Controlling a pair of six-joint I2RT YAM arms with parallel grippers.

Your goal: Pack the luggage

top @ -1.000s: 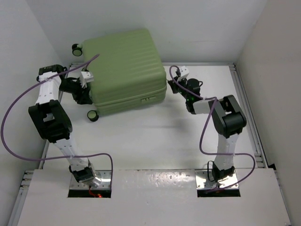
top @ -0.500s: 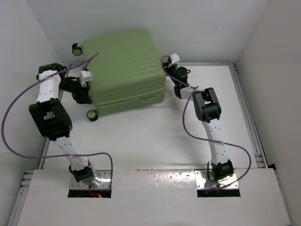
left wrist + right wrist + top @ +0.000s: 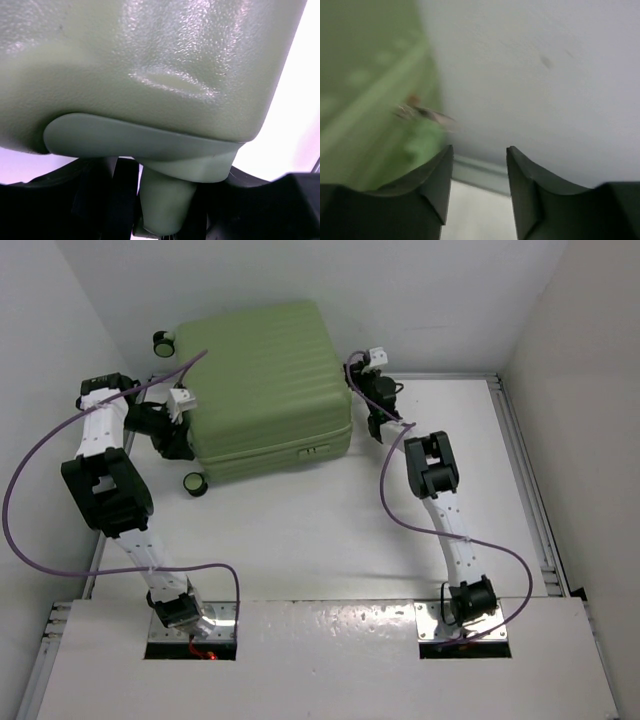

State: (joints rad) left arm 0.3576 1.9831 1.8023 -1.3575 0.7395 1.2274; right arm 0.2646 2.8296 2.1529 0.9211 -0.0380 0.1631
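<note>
The luggage [image 3: 265, 380] is a large light-green ribbed suitcase lying flat and closed at the back of the table. My left gripper [image 3: 180, 438] is pressed against its left side. In the left wrist view a green wheel post [image 3: 167, 197] under the luggage corner [image 3: 150, 50] fills the gap between my dark fingers, so my left gripper [image 3: 165, 205] is shut on it. My right gripper [image 3: 365, 368] sits at the luggage's far right corner, pointing at the back wall. In its own view my right gripper [image 3: 480, 150] is open and empty, with the blurred luggage [image 3: 365, 100] and a small metal pull [image 3: 422, 112] to its left.
Two black wheels [image 3: 160, 341] [image 3: 197, 485] stick out on the suitcase's left side. A lock [image 3: 315, 451] shows on its near edge. White walls close in the table at the back and both sides. A metal rail [image 3: 520, 460] runs along the right edge.
My right arm has stretched from the middle right of the table up to the suitcase's far right corner, and its jaws have gone from shut to open. The left arm has stayed put.
</note>
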